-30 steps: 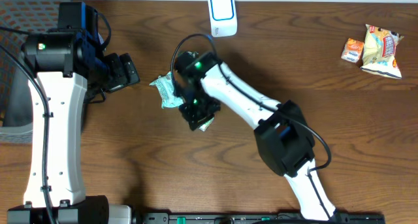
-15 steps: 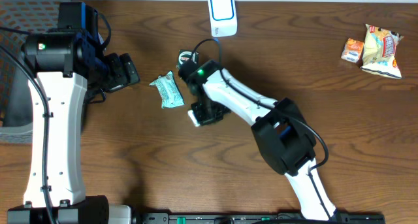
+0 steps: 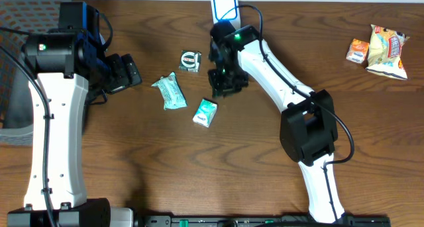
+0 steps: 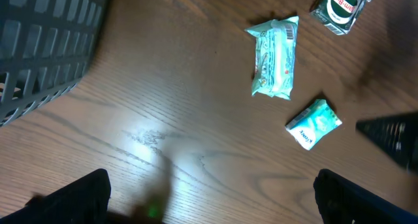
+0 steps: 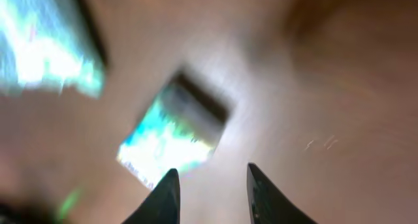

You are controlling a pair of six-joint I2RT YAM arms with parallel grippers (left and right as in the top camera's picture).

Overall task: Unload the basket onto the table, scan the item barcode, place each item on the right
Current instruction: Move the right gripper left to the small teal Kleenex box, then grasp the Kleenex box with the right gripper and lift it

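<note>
On tabletop (image 3: pixel 371 134), green packet (image 3: pixel 205 112) lies loose near right tool (image 5: pixel 212 185), fingers slightly apart w/ nothing between. Scanner (image 3: pixel 225 14) well apart, so prob. not scanned yet. Left tool (image 4: pixel 210 199) wide apart, idle.

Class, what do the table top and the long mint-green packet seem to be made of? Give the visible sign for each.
Table top: wood or wood-look laminate, dark brown, slight sheen; grain lines show. Packet: likely thin plastic film, glossy; crimped ends, wrinkles.
</note>
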